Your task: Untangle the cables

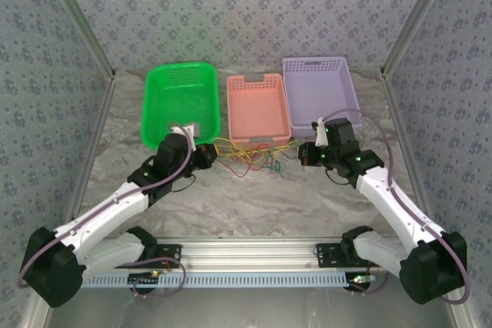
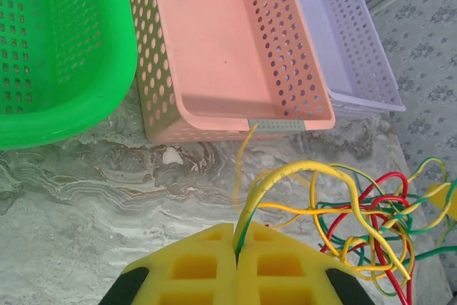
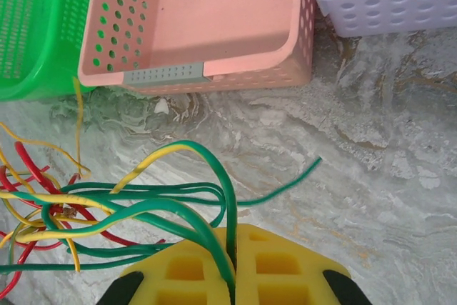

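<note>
The tangle of thin red, yellow and green plastic-coated cables [image 1: 250, 157] hangs above the marbled table [image 1: 254, 205] just in front of the pink perforated plastic basket [image 1: 257, 109]. The left gripper [image 2: 235, 246] is clamped on a yellow strand [image 2: 300, 166] below the basket's left corner. The right gripper [image 3: 233, 251] pinches a green strand [image 3: 207, 232] below its right corner. Gripping opposite sides probably lets the arms draw apart and loosen the knot instead of dragging the whole bundle
</note>
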Robot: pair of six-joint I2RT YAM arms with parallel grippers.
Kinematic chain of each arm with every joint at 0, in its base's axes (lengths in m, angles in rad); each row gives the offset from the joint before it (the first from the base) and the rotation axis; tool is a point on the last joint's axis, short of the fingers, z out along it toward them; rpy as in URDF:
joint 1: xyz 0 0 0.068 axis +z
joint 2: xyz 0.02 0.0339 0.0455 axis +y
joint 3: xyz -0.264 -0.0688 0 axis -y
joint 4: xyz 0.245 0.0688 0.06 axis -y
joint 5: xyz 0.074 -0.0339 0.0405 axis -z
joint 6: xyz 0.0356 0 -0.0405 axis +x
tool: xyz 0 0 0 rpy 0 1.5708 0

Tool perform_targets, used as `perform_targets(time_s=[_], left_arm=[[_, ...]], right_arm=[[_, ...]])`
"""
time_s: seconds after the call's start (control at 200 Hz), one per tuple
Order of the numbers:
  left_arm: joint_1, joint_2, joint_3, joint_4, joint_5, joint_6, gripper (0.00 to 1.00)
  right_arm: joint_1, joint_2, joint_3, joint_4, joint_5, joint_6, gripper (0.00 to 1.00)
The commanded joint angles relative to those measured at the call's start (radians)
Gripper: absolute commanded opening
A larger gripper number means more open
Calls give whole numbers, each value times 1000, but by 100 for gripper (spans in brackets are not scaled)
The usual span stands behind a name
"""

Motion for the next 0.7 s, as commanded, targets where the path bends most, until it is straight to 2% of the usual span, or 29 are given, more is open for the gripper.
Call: perform_targets(time_s=[0.0, 0.16, 0.365, 0.57, 0.695], left_arm=[[33, -24, -43, -117, -166, 2, 0], [29, 29, -47, -69, -117, -15, 0], [-25, 85, -53, -56, -149, -28, 0], [-102, 200, -60, 6, -213, -59, 0], [-131, 227, -47, -7, -272, -70, 0]], right_arm=[[-64, 6, -15, -59, 156, 36, 0], [-42, 88, -10, -29, 99, 23, 0], [49, 184, -30, 2, 97, 27, 0], [58, 224, -42, 35, 93, 25, 12], [63, 239, -20, 15, 95, 8, 27]])
